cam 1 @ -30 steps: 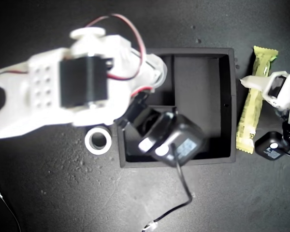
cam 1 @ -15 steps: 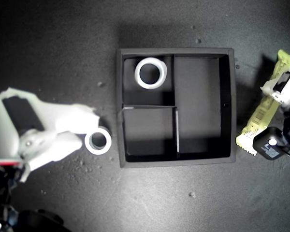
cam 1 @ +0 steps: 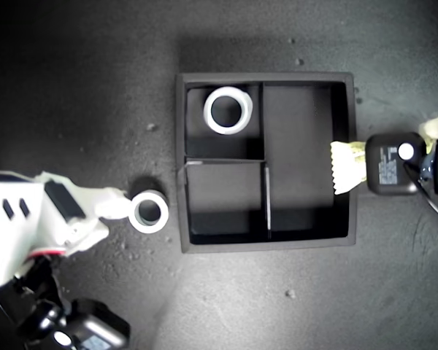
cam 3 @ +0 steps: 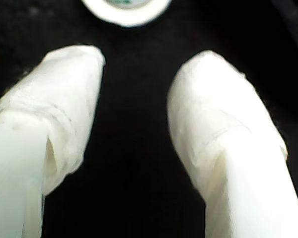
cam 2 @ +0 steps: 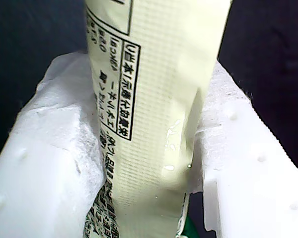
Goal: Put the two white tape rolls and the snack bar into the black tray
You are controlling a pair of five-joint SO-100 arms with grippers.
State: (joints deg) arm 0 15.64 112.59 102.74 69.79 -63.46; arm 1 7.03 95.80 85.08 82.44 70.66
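Lower left of the exterior view: my second gripper (cam 3: 136, 99) sits on the dark table (cam 1: 95, 87) with fingers (cam 3: 64, 99) apart and empty, tips just beside the loose white tape roll (cam 1: 148, 211), which lies left of the black tray (cam 1: 354, 153). The other white tape roll (cam 1: 228, 110) rests in the tray's upper-left small compartment. At the right edge, my first gripper (cam 2: 154, 163) is clamped on the snack bar (cam 1: 344, 168), whose crimped end reaches over the tray's right wall into the long compartment.
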